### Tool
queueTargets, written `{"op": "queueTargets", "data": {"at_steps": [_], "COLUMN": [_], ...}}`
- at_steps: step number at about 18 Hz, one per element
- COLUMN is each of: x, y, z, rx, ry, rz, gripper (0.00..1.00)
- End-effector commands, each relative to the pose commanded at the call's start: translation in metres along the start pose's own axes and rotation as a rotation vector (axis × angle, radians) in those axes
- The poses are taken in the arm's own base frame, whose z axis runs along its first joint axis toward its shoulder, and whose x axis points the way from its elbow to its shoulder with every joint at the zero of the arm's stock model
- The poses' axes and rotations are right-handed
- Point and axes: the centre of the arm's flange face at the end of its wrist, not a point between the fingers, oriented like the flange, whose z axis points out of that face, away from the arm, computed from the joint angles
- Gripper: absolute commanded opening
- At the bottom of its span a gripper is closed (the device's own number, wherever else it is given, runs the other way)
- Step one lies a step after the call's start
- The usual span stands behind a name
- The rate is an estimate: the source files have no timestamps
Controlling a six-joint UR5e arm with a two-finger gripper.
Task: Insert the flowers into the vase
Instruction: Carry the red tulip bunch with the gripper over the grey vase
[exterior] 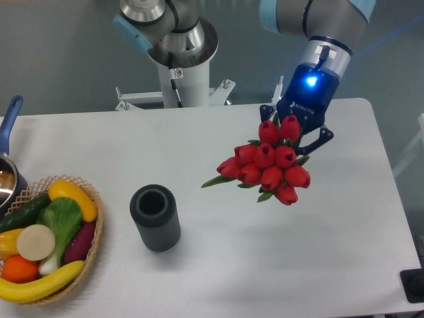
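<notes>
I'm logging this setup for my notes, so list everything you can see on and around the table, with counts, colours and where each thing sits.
flowers: one bunch, about ten red buds with green leaves, held above the table's right half
vase: one, dark grey, ribbed, upright left of centre, opening empty
basket: one, wicker, front left corner, full of produce
bananas: one yellow along the basket's front, another yellow piece at its left edge
orange: one, orange, front left in the basket
pot: one, blue handle, left edge, partly cut off
table: one, white
base: one, white post behind the table
gripper: one, blue and black, fingers mostly hidden by the flowers, holding the bunch
</notes>
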Motion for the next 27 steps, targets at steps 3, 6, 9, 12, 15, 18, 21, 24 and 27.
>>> {"op": "queueTargets", "data": {"at_steps": [3,6,9,12,15,18,21,24,27], "x": [0.001,0.002,0.003,0.010,0.022,0.038,0.053,0.067,0.086], "y": [0.001,-0.003,-0.007,-0.015,-0.022,-0.030,-0.040,-0.048,-0.051], "z": [0.001,0.001,0.005,0.017,0.036,0.054,0.066,0.075,0.084], "rx": [-0.001,0.018,0.072,0.088,0.158,0.265,0.324,0.328,0.336], "ry": [0.003,0.010,0.041,0.070,0.138,0.230,0.294,0.324,0.375], "rz": [-0.003,0.004,0.005,0.021,0.029,0.021,0.013,0.016,-0.038], "gripper": [0.26,0.26,0.26,0.26,0.26,0.26,0.26,0.26,0.26]}}
